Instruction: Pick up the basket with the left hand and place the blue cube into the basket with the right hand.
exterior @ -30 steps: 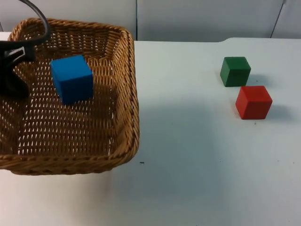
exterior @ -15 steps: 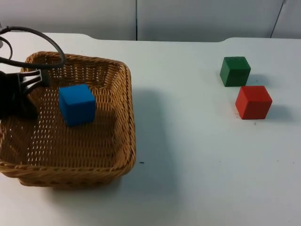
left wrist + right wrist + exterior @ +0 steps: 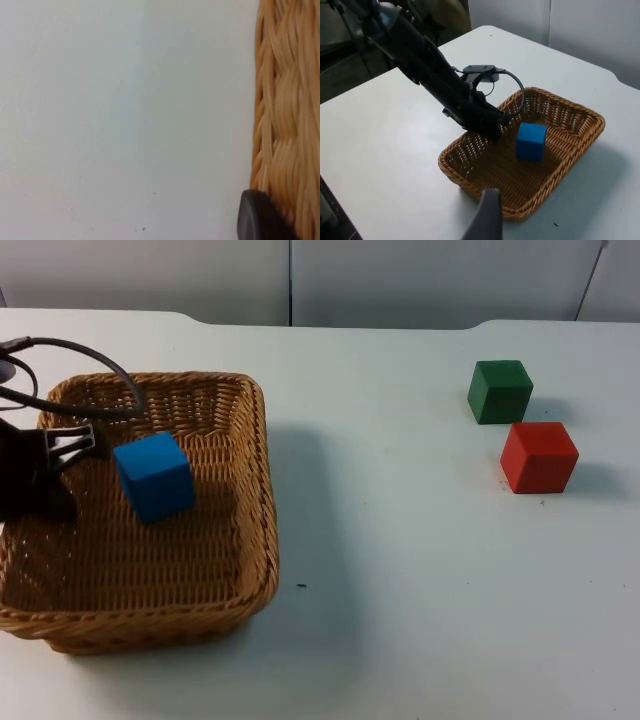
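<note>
Now my left gripper [image 3: 55,502] pinches the wicker basket's [image 3: 262,490] rim, blue cube [image 3: 154,476] inside; right gripper is empty, though how far open it is I cannot tell.

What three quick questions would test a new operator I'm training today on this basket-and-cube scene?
1. True or false: the blue cube lies inside the basket.
2. Which gripper is at the basket's rim: A) left gripper B) right gripper?
3. Fill in: beside the green cube on the table stands the ___ cube.

Key: 1 true. 2 A; the left gripper grips the basket's rim, while the right gripper waits well back from the basket. 3 red, the red cube.
</note>
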